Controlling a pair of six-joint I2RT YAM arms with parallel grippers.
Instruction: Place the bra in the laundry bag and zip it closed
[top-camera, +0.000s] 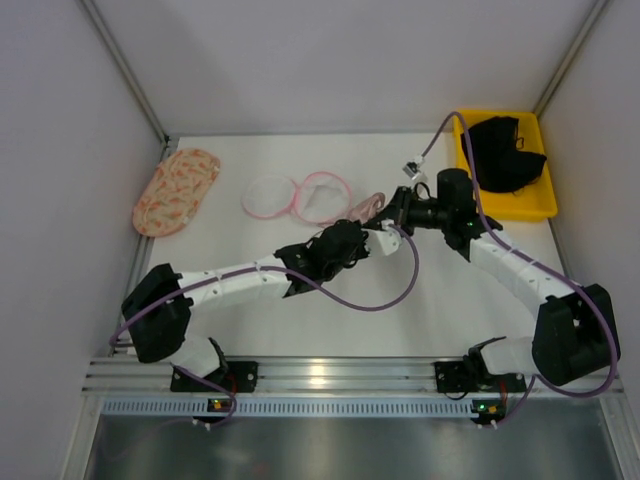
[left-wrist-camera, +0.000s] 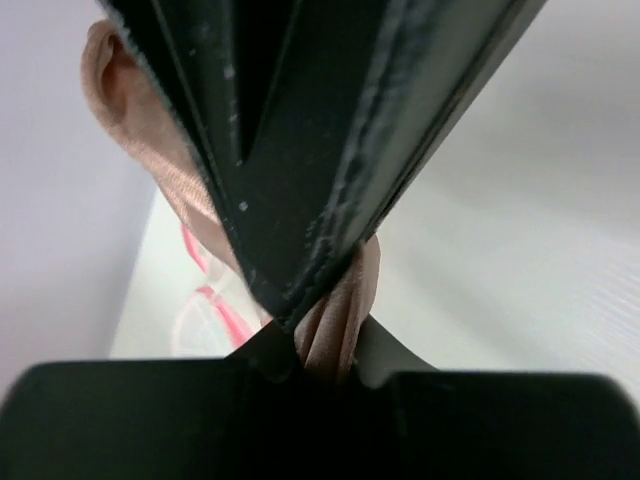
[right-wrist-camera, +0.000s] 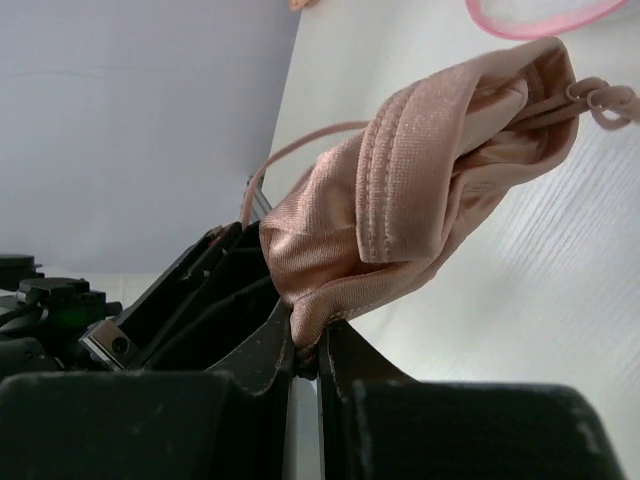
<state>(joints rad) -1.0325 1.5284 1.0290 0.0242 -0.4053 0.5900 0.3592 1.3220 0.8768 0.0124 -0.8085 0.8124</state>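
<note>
The pale pink bra (top-camera: 367, 207) hangs bunched between my two grippers, just right of the laundry bag (top-camera: 322, 196). The bag lies open on the table as two white mesh discs with pink zip rims. My left gripper (top-camera: 366, 230) is shut on a fold of the bra (left-wrist-camera: 345, 310). My right gripper (top-camera: 393, 213) is shut on another fold of the bra (right-wrist-camera: 440, 170). In the left wrist view my left gripper (left-wrist-camera: 322, 350) has the right gripper's black body close in front of it. In the right wrist view my right gripper (right-wrist-camera: 310, 342) pinches the fabric's lower corner. A thin strap loops behind.
A peach patterned oval fabric piece (top-camera: 176, 190) lies at the far left by the wall. A yellow bin (top-camera: 538, 205) holding a black garment (top-camera: 505, 153) stands at the back right. The bag's pink rim shows in the wrist views (left-wrist-camera: 215, 312) (right-wrist-camera: 530, 18).
</note>
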